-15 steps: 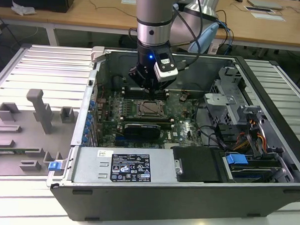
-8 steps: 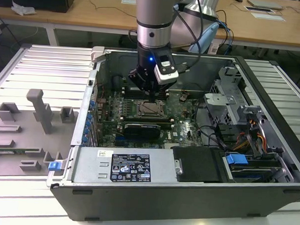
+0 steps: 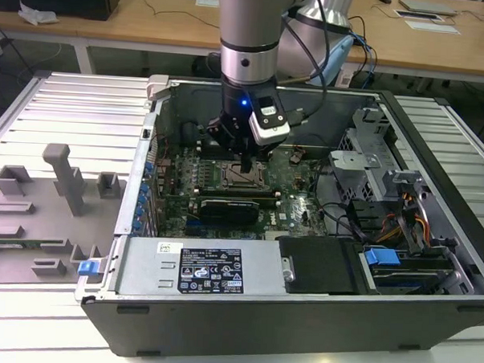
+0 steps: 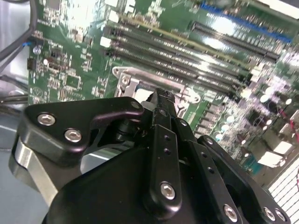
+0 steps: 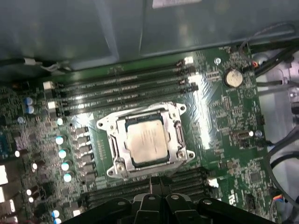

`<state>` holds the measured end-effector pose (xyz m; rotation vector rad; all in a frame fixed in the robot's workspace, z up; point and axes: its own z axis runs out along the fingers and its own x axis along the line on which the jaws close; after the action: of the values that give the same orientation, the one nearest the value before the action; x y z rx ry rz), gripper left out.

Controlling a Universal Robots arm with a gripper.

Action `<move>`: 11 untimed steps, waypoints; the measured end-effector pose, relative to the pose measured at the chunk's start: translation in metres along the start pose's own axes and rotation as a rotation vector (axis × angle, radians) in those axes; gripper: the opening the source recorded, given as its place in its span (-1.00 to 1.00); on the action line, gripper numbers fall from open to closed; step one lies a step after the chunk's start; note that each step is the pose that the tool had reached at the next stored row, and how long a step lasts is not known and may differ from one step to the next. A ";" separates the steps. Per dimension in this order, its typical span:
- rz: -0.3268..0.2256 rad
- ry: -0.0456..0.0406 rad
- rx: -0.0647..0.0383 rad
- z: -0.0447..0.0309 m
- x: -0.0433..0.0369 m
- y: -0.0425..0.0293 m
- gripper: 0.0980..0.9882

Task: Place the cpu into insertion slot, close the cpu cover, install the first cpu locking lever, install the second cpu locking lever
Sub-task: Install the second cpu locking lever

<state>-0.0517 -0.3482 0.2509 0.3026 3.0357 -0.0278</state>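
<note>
The cpu (image 5: 145, 142), a pale silvery square chip, lies flat in the insertion slot (image 5: 110, 171) on the green board. The cpu cover (image 5: 122, 127), a silver frame, lies down around the chip, whose top shows through its window. My gripper (image 5: 159, 181) hangs just above the socket's edge with its black fingers together and nothing between them. In the exterior view the gripper (image 3: 245, 164) points straight down over the insertion slot (image 3: 244, 178) inside the open computer case. In the second wrist view the gripper (image 4: 162, 95) covers most of the socket, leaving a corner of its metal bracket (image 4: 127, 77) in sight.
Long black memory slots (image 5: 121, 91) run on both sides of the socket. A black graphics card (image 3: 233, 207) lies near it, a power supply box (image 3: 198, 268) at the front, drive bays and cables (image 3: 385, 212) on the exterior view's right. A grey fixture (image 3: 65, 178) stands outside the case.
</note>
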 end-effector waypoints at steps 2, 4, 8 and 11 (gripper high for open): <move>-0.001 0.0005 -0.003 0.0018 0.0001 -0.0031 -0.98; -0.004 0.0016 -0.008 0.0037 0.0007 -0.0051 -0.98; -0.024 0.0073 -0.039 0.0092 0.0030 -0.0106 -0.98; -0.033 0.0102 -0.054 0.0136 0.0073 -0.0132 -0.98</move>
<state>-0.0603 -0.3601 0.2368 0.2495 3.0454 0.0532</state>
